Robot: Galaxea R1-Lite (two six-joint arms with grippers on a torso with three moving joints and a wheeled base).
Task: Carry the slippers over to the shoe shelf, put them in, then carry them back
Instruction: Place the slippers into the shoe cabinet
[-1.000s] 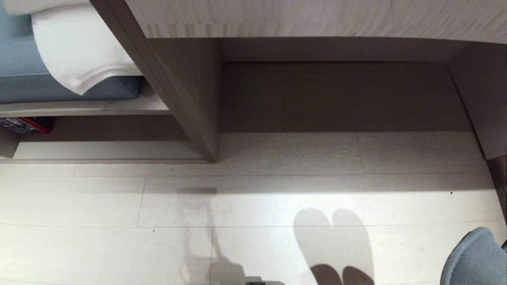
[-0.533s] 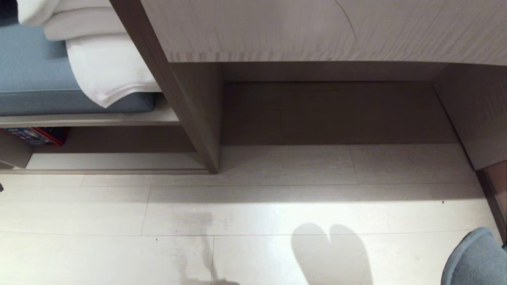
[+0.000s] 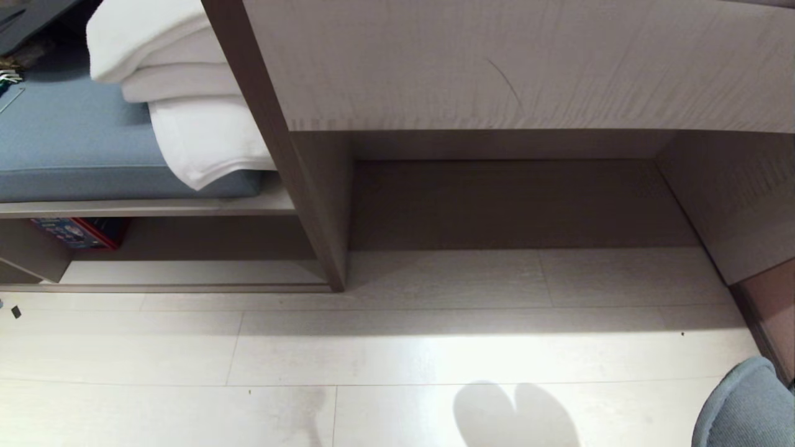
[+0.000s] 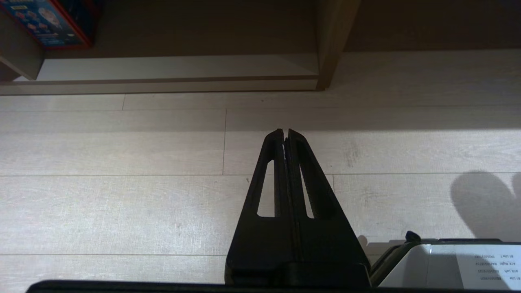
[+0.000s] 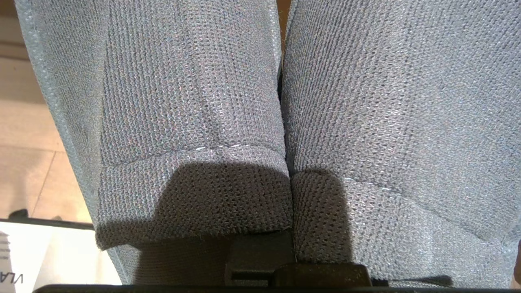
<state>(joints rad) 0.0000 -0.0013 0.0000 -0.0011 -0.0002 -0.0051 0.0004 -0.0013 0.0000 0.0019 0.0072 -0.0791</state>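
Observation:
The slippers (image 5: 195,101), two grey-blue knit ones pressed side by side, fill the right wrist view. A rounded toe (image 3: 742,406) shows at the head view's lower right corner, held above the floor. Only the dark base of my right gripper (image 5: 260,260) shows beneath them; its fingers are hidden by the fabric. The shoe shelf (image 3: 186,273), a low taupe cubby with a pale bottom board, sits at the left under the bench and ahead of my left gripper (image 4: 283,132) as the shoe shelf (image 4: 175,67). That gripper is shut and empty over the floor.
Folded white towels (image 3: 180,93) lie on a blue cushion (image 3: 68,149) above the cubby. A red and blue box (image 3: 81,231) stands at its left end. A wide recess (image 3: 515,205) opens under the pale desk-top (image 3: 528,62). The slippers' shadow (image 3: 515,413) falls on the pale floor.
The whole head view has slid downward as the camera rose: more of the towels, cushion and desk-top shows. The slipper toe keeps its place in the corner.

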